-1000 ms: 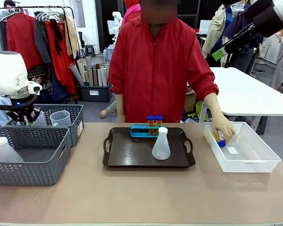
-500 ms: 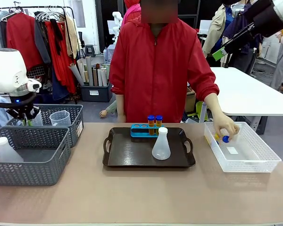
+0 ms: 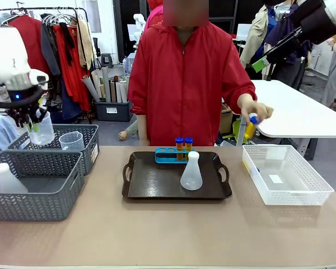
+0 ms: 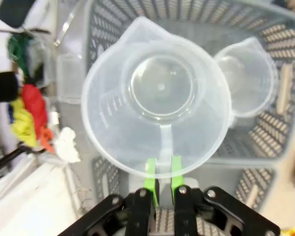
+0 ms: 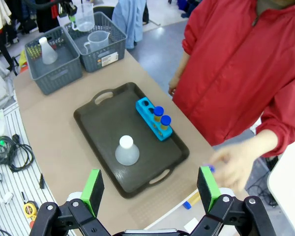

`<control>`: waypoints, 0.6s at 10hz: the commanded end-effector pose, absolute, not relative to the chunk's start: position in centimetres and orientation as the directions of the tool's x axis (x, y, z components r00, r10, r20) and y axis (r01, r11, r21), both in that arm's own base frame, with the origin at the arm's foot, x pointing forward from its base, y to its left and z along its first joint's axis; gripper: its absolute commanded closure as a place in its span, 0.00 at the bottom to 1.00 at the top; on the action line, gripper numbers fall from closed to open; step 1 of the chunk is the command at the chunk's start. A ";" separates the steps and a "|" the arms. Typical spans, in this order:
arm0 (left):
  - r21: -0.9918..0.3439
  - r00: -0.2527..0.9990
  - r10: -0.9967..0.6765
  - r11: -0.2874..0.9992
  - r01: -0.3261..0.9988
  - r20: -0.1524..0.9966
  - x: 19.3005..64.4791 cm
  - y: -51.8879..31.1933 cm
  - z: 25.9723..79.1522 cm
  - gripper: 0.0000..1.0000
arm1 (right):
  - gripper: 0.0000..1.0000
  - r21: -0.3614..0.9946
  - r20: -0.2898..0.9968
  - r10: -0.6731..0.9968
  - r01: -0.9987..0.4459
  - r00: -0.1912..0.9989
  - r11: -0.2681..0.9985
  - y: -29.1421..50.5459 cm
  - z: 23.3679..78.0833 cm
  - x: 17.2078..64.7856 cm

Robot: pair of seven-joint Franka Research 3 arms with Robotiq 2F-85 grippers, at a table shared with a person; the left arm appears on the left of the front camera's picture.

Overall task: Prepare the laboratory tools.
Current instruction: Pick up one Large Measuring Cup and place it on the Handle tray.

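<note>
My left gripper (image 3: 31, 121) is shut on a clear measuring jug (image 3: 42, 130) and holds it in the air above the far grey basket (image 3: 87, 133). In the left wrist view the green pads (image 4: 150, 173) pinch the handle of that jug (image 4: 157, 98). A second jug (image 3: 71, 140) stands in that basket. On the dark tray (image 3: 151, 188) stand a white conical flask (image 3: 191, 171) and a blue rack (image 3: 167, 156) with two orange tubes (image 3: 183, 144). The person's hand holds a blue-capped tube (image 3: 251, 125) above the white bin (image 3: 311, 193). My right gripper (image 5: 151, 189) hangs open high over the table.
Another flask (image 3: 5, 178) stands in the near grey basket (image 3: 39, 202) at the front left. From the right wrist view the tray (image 5: 103, 128), flask (image 5: 126, 150), rack (image 5: 148, 114) and both baskets (image 5: 56, 76) lie below. The person stands behind the tray.
My left gripper has risen with the jug, lifting it out of the far basket. The person's hand has come up out of the white bin with a tube.
</note>
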State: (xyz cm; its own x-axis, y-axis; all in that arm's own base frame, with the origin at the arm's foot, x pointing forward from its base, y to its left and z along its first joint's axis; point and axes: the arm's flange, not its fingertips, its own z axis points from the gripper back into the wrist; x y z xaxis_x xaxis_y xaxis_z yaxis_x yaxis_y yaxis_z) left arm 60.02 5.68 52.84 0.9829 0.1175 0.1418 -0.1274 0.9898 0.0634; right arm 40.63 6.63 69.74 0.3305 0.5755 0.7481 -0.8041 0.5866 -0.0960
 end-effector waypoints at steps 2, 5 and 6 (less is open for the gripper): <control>0.015 0.993 0.026 0.999 -0.028 0.116 58.0 4.1 60.3 1.00 | 0.00 -0.091 0.754 0.570 -0.808 0.326 0.582 6.6 69.8 40.6; 0.043 0.979 -0.163 0.986 0.159 0.124 55.0 1.5 67.0 1.00 | 0.00 -0.091 0.754 0.570 -0.808 0.326 0.582 6.6 69.8 40.6; 0.056 0.967 -0.226 0.974 0.221 0.115 54.3 0.8 68.1 1.00 | 0.00 -0.091 0.754 0.570 -0.808 0.326 0.582 6.6 69.8 40.6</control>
State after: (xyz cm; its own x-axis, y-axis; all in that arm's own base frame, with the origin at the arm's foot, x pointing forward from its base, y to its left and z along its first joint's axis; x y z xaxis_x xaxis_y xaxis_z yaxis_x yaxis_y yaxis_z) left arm 54.17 0.45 67.67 0.9794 -0.1558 0.1282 0.1495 0.9871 0.0576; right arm 40.63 6.63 69.75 0.3305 0.5754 0.7481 -0.8041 0.5867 -0.0960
